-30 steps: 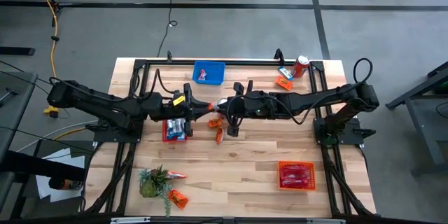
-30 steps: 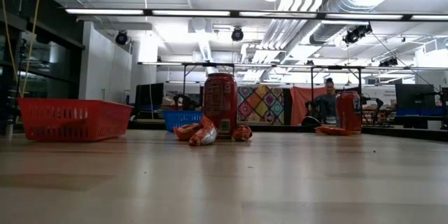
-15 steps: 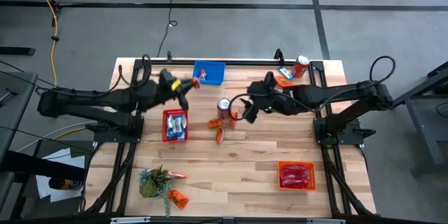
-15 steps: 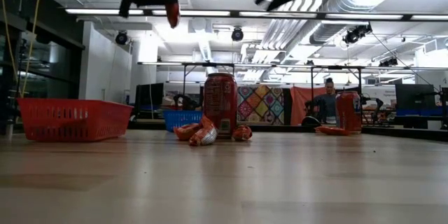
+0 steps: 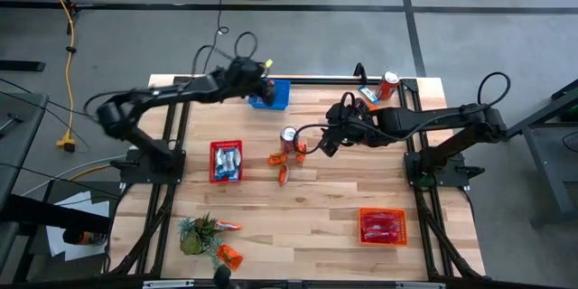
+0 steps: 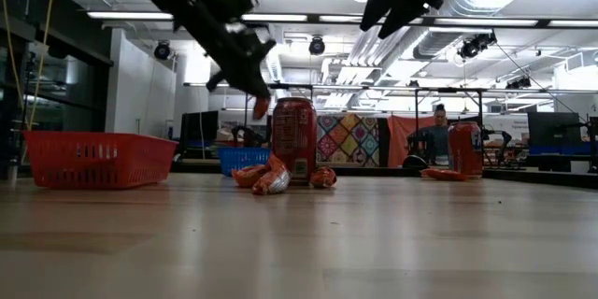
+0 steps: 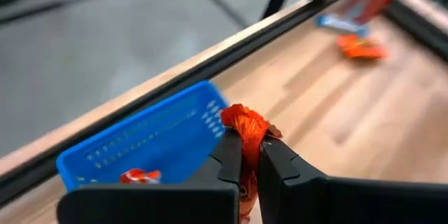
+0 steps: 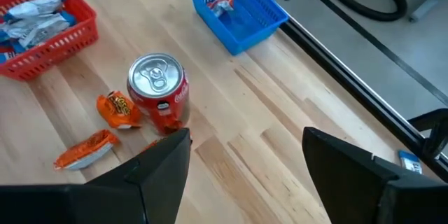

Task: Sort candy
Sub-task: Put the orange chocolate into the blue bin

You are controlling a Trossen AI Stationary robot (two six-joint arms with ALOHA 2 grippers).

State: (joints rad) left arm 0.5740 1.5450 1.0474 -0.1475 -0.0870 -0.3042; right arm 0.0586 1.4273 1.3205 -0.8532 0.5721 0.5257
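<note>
Above the blue basket (image 5: 271,96) at the worktop's (image 5: 316,217) far edge, the left tool (image 7: 249,155) pinches an orange candy packet (image 7: 246,127), while the right tool (image 8: 245,155), fingers spread and holding nothing, hovers just right of that basket, to the right of the upright drink can (image 8: 158,92).

open lab hall: exposed ducts (image 6: 439,9), rows of tables (image 6: 280,89)

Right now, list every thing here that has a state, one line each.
left gripper: shut on an orange candy, above the blue basket.
right gripper: open, empty, raised near the middle can.
middle can: upright, orange packets lying beside it.
blue basket: holds an orange packet.
small red basket: holds blue-and-white packets.
far can: upright.
</note>
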